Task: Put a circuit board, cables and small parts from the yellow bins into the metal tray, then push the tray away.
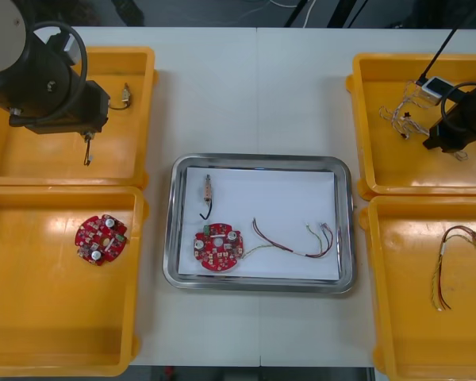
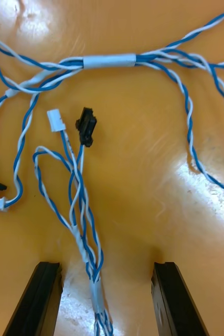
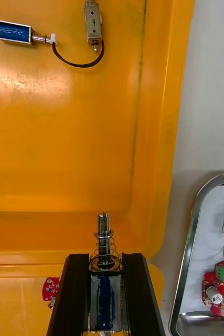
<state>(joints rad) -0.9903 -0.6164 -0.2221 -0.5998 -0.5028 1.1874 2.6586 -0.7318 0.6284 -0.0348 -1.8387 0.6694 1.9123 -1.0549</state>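
My left gripper (image 3: 105,265) is shut on a small metal part (image 3: 104,247) with a spring, held above the far left yellow bin (image 1: 147,95); the part (image 1: 87,152) hangs below the arm. My right gripper (image 2: 105,299) is open low in the far right bin (image 1: 365,159), its fingers (image 2: 38,299) on either side of a strand of the twisted blue and white cable (image 2: 83,210). The metal tray (image 1: 345,171), white inside, holds a red circuit board (image 1: 217,248), a small metal part (image 1: 209,189) with a black lead, and a red and yellow cable (image 1: 293,238).
Two more small metal parts (image 3: 17,32) (image 3: 93,23) lie in the far left bin. Another circuit board (image 1: 100,238) lies in the near left bin (image 1: 32,317). A red and yellow cable (image 1: 444,262) lies in the near right bin (image 1: 397,317).
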